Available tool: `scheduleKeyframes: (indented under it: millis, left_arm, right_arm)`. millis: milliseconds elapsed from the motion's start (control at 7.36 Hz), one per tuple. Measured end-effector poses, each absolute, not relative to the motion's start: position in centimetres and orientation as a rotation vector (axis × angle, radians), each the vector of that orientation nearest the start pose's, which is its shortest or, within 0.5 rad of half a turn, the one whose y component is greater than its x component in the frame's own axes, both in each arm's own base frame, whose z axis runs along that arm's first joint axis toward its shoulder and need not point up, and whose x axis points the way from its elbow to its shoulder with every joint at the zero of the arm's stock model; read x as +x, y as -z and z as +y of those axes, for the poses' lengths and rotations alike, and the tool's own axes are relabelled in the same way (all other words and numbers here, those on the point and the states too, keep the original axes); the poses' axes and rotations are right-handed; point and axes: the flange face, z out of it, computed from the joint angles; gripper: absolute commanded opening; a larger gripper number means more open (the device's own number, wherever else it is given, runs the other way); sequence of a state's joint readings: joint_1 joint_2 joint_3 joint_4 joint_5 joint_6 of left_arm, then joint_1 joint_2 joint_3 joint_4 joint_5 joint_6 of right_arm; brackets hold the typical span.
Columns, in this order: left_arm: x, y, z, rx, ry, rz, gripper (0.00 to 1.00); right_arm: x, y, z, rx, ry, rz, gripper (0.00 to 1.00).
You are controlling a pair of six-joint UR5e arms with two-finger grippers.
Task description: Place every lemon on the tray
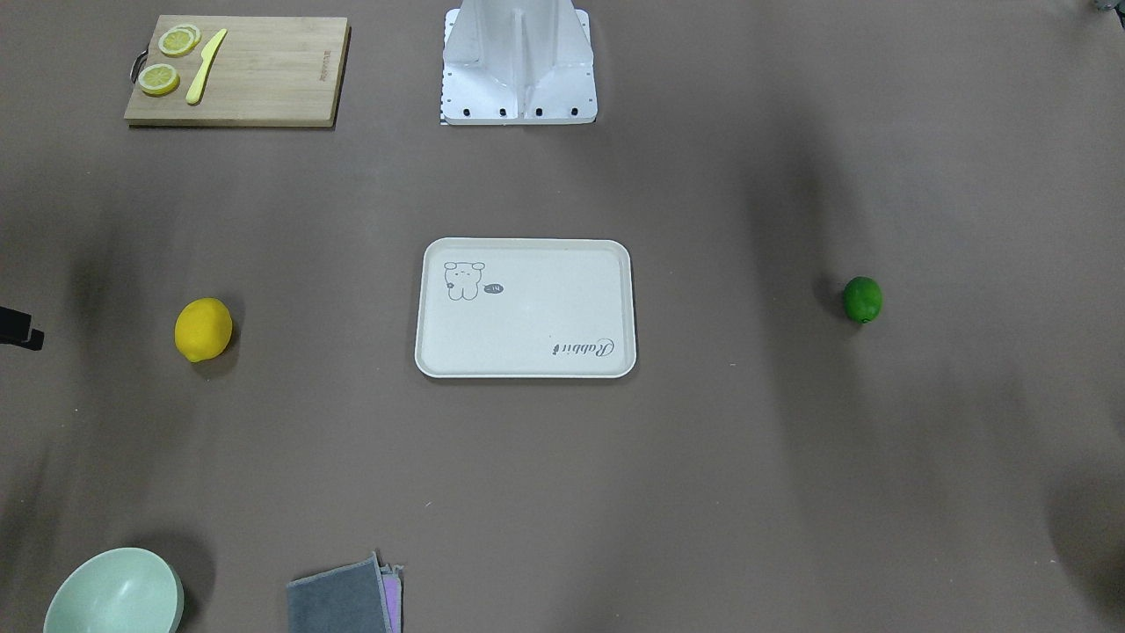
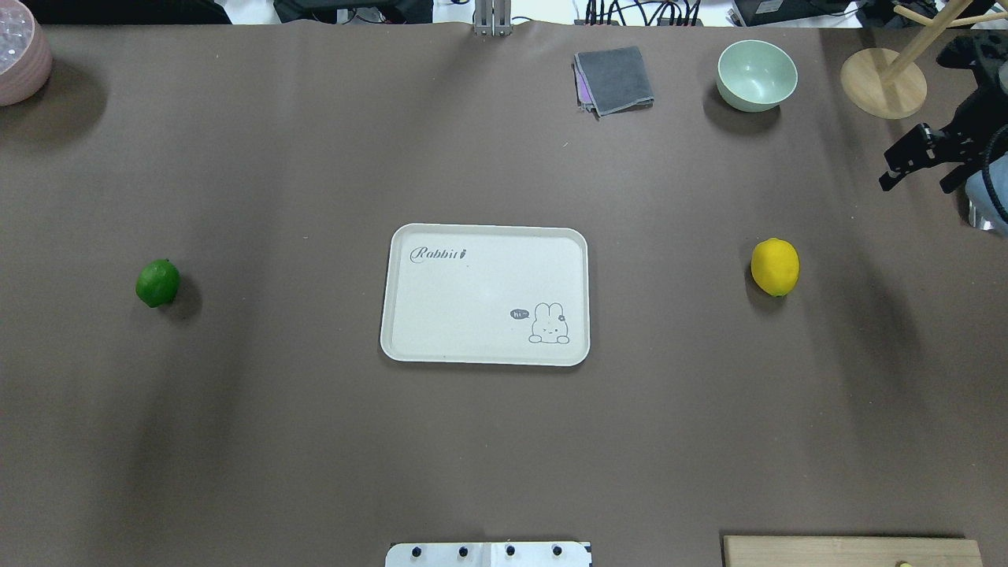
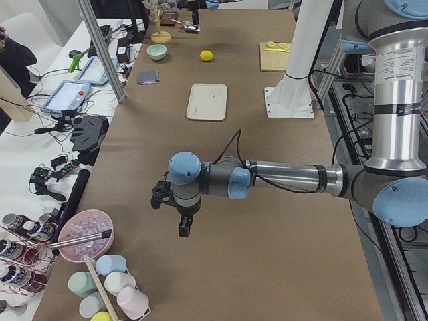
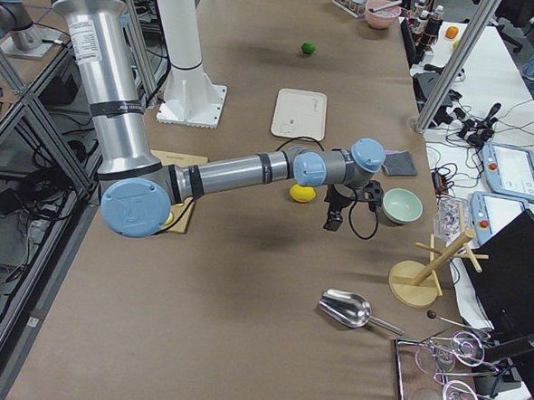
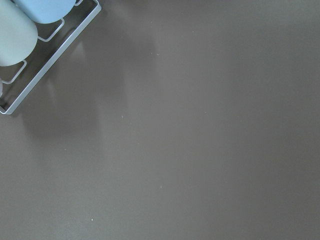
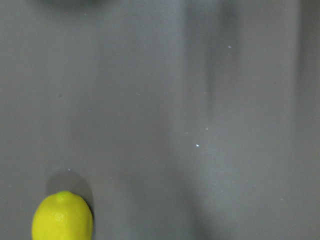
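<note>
The yellow lemon (image 2: 775, 267) lies on the brown table right of the tray (image 2: 472, 236); it also shows in the front view (image 1: 203, 330) and at the bottom left of the right wrist view (image 6: 62, 217). The green lemon (image 2: 157, 283) lies far left of the tray, and shows in the front view (image 1: 862, 299). The tray (image 1: 527, 251) is bare. My right gripper (image 2: 917, 177) hovers open and empty beyond the yellow lemon near the table's right edge. My left gripper (image 3: 180, 226) hangs over bare table well away from the green lemon; it is open.
A cutting board (image 1: 255, 75) with lemon slices and a yellow knife sits near the robot base (image 1: 518, 79). A green bowl (image 2: 756, 75), grey cloth (image 2: 614, 79), wooden stand (image 2: 882, 83) and pink bowl (image 2: 20, 55) line the far edge. A cup rack (image 5: 50, 65) lies near the left gripper.
</note>
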State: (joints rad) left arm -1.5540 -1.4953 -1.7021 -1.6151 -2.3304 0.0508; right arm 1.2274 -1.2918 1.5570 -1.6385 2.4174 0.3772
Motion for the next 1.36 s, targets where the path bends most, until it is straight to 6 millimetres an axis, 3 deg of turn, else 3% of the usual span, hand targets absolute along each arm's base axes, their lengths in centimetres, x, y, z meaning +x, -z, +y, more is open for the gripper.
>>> scheduleKeyframes:
  millis: [272,407,679,951,1086,1358]
  left_arm:
    - [-4.3,-62.0,-47.2,0.095,-0.096,0.774,0.98]
    - [-1.5,-60.8,-48.1,0.072,-0.088,0.812,0.98]
    - [7.8,-56.3,-50.9,0.017,-0.061,0.884,0.98]
    - [17.8,-52.6,-52.7,-0.046,-0.065,0.892,0.98]
    - [21.2,-52.0,-53.4,-0.064,-0.081,0.881,0.98]
    - [24.7,-52.8,-53.8,-0.084,-0.112,0.873,0.98]
  right_arm:
    - [-19.8,-48.7,-59.0,-0.164,0.032,-0.855,0.96]
    - [-22.0,-47.6,-58.8,-0.171,0.048,-0.853,0.96]
    - [-25.3,-46.3,-58.9,-0.187,0.078,-0.847,0.97]
    - [-27.8,-46.5,-58.5,-0.209,0.102,-0.832,0.96]
    - [-29.2,-46.9,-57.9,-0.22,0.122,-0.825,0.96]
    - [-31.0,-47.6,-56.9,-0.236,0.152,-0.815,0.96]
